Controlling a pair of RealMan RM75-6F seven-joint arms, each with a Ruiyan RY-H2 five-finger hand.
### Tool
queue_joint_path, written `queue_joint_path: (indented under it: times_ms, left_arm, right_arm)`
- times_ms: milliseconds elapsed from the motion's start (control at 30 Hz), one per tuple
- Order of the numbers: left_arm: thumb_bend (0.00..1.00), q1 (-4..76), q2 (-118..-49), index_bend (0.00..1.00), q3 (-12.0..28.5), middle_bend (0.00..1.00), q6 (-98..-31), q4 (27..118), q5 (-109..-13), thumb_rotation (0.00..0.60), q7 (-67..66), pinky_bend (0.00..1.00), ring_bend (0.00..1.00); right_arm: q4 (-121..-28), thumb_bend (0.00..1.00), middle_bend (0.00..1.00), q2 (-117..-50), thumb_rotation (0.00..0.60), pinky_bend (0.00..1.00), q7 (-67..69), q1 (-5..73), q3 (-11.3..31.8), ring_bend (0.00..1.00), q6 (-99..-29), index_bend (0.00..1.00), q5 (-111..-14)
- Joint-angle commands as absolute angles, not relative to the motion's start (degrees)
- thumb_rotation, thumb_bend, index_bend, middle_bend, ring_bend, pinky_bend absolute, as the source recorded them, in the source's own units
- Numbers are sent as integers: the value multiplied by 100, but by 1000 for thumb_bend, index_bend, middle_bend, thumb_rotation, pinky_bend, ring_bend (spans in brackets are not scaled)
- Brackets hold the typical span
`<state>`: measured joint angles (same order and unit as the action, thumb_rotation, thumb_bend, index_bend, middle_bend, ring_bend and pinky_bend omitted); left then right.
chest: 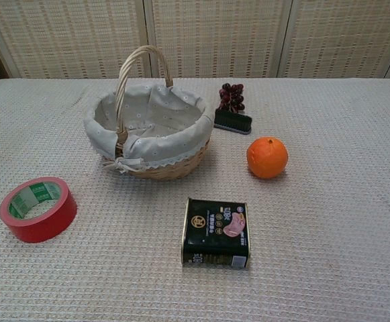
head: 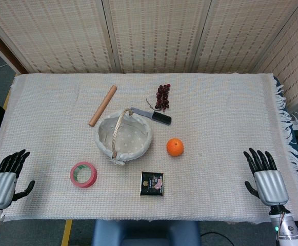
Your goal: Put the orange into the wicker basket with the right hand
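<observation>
An orange [head: 175,147] [chest: 267,157] lies on the cloth-covered table, just right of the wicker basket [head: 123,136] [chest: 151,130]. The basket has a pale spotted lining and an upright handle, and nothing shows inside it. My right hand [head: 264,172] hovers open over the table's front right corner, fingers spread, well to the right of the orange. Far off at the front left corner is my left hand [head: 7,174], also open and holding nothing. Neither hand shows in the chest view.
A red tape roll [head: 83,174] [chest: 38,208] lies front left of the basket. A black tin [head: 152,183] [chest: 216,233] sits in front of the orange. Behind the basket are a wooden rolling pin [head: 103,105], a black-bristled brush [head: 152,115] and dark grapes [head: 163,96] [chest: 231,97].
</observation>
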<state>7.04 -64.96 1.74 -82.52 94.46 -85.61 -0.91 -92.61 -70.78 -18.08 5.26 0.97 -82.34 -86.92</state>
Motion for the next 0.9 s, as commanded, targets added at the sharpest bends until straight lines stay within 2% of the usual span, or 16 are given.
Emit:
queue_joint_path:
  times_ms: [33, 267, 567, 733, 900]
  left_arm:
    - [343, 705, -6494, 0, 174, 0, -8248, 9447, -8557, 600, -94, 64, 0]
    - [343, 697, -6501, 0, 179, 0, -8271, 9438, -8557, 600, -109, 64, 0]
    - [342, 701, -6514, 0, 183, 0, -8254, 9409, -8541, 600, -88, 64, 0]
    - [343, 702, -6502, 0, 189, 0, -8246, 9418, -8526, 600, -59, 64, 0]
    - [343, 704, -6501, 0, 178, 0, -8242, 9431, -8545, 600, -79, 64, 0]
  right_arm:
    - [-9266, 179, 0, -7073, 600, 35, -1804, 527, 99, 0, -8230, 0, -8688]
    - [-9379, 180, 0, -7030, 600, 35, -1736, 550, 137, 0, -8134, 0, -8558]
    - [-10187, 180, 0, -6933, 600, 35, -2009, 850, 392, 0, -7749, 0, -8211]
    - [-10908, 170, 0, -6994, 600, 35, -2807, 1327, 719, 0, -7076, 0, -7267]
    - [-11146, 159, 0, -7414, 600, 35, -3793, 1962, 1098, 0, -6695, 0, -6135]
